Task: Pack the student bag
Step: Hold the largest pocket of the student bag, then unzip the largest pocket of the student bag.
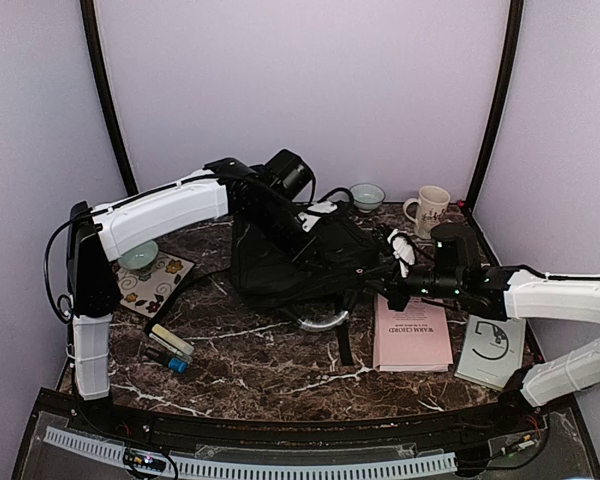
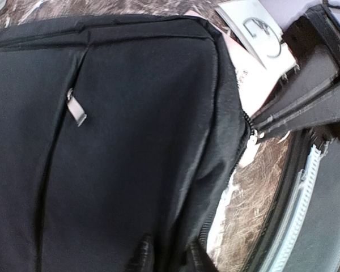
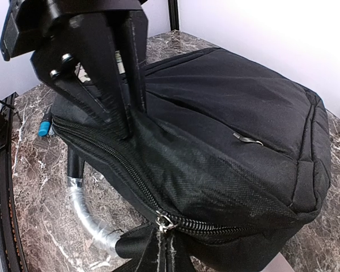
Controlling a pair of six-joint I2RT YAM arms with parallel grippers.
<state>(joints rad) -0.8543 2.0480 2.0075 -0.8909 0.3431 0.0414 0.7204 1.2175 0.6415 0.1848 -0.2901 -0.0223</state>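
Observation:
The student bag [image 1: 290, 255] lies flat mid-table, black, with its zipper [image 3: 107, 156] running along the near side. In the left wrist view the bag [image 2: 130, 130] fills most of the frame. My left gripper [image 2: 169, 258] is shut on a fold of the bag's fabric by the zipper edge; the right wrist view shows its fingers [image 3: 122, 107] pressed into that edge. My right gripper [image 3: 167, 249] is shut on the zipper pull, with the metal slider [image 3: 166, 222] just above its fingertips. The silvery-grey loop handle [image 3: 88, 212] curls on the table beside it.
A pink book [image 1: 412, 333] and a grey book [image 1: 492, 350] lie right of the bag. A mug [image 1: 430, 210] and a small bowl [image 1: 367, 195] stand at the back. At the left are a teal bowl [image 1: 138, 256], a floral mat [image 1: 160, 285] and pens [image 1: 170, 348].

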